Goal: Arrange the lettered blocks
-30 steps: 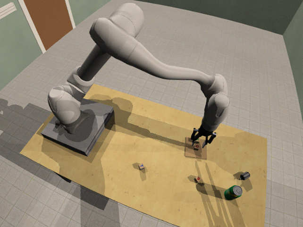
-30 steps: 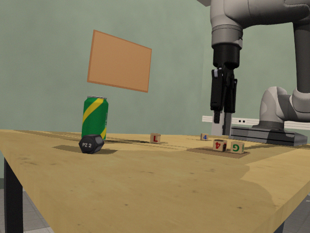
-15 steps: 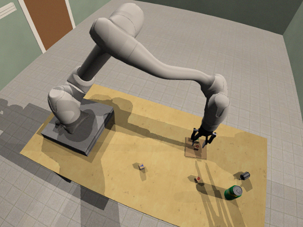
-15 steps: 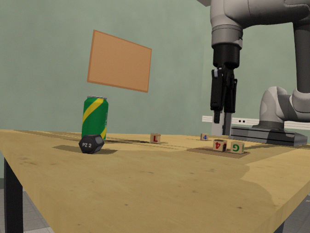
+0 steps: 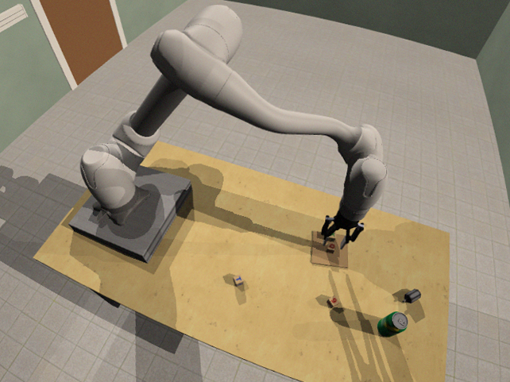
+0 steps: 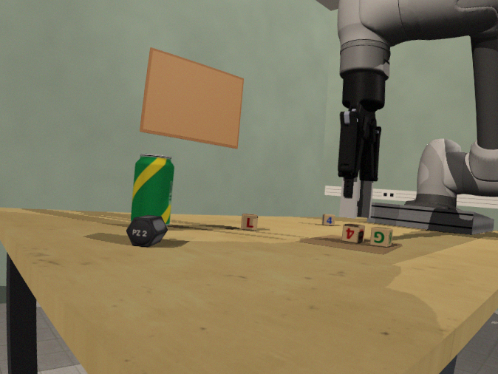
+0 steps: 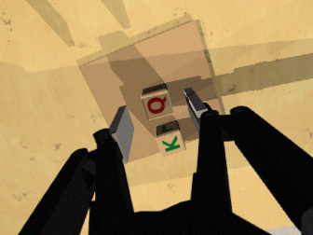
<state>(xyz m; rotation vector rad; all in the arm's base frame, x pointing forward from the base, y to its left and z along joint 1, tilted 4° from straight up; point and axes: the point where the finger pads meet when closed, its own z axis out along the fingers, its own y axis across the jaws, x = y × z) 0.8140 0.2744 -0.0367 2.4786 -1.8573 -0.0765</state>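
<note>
Wrist view is showing two blocks sitting on the mat (image 7: 100, 79) — the Q block (image 7: 156, 105) and the K block (image 7: 170, 143) just beside it, nearly touching, both letters facing up. The gripper (image 7: 158, 117) is hanging above them with its fingers partly spread and nothing between them; the fingers are straddling the pair without touching either.

In the top view, two more blocks are lying off the mat on the table (image 5: 206, 259): one with a red mark on top (image 5: 334, 300), between the mat and the can (image 5: 392, 323), and one with a blue mark (image 5: 237, 280), well apart toward the base. Their top faces are too small to read, so which one is carrying the third letter I cannot tell.

By my judgement the task is sitting around the two-thirds mark — two lettered blocks are placed, one is waiting to be brought over and slotted into the row by alphabet. The fourth is already lying off the mat. Whether K and Q are running left-to-right from the base is hard to confirm here.
</note>
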